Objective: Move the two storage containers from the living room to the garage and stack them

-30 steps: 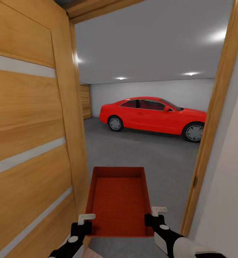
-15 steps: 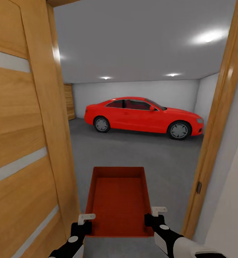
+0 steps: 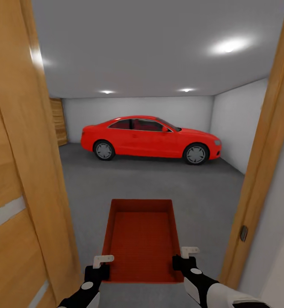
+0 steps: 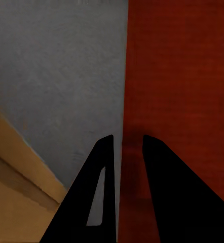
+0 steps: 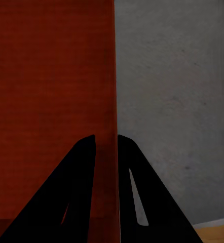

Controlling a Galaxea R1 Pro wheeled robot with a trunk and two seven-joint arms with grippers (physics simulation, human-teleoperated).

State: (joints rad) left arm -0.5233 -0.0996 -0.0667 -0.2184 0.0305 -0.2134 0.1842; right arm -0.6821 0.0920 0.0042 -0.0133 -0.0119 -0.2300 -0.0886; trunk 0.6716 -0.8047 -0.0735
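Note:
One orange-red storage container [image 3: 142, 239] hangs in front of me, open side up and with nothing in it, above the dark grey garage floor [image 3: 159, 184]. My left gripper [image 3: 100, 267] is shut on its near left wall, and my right gripper [image 3: 182, 260] is shut on its near right wall. In the left wrist view the fingers [image 4: 104, 187] straddle the container's wall [image 4: 178, 86]. The right wrist view has the fingers [image 5: 86, 182] pinching the wall of the container [image 5: 51, 86] the same way. The second container is out of view.
I stand in a doorway into the garage. An open wooden door [image 3: 18, 179] with frosted strips is close on the left, and the wooden door frame [image 3: 261, 171] is close on the right. A red car [image 3: 150, 139] is parked across the far side.
The whole view has advanced through the doorway: the door slid off to the left and more of the garage and car shows. The container stays held the same way.

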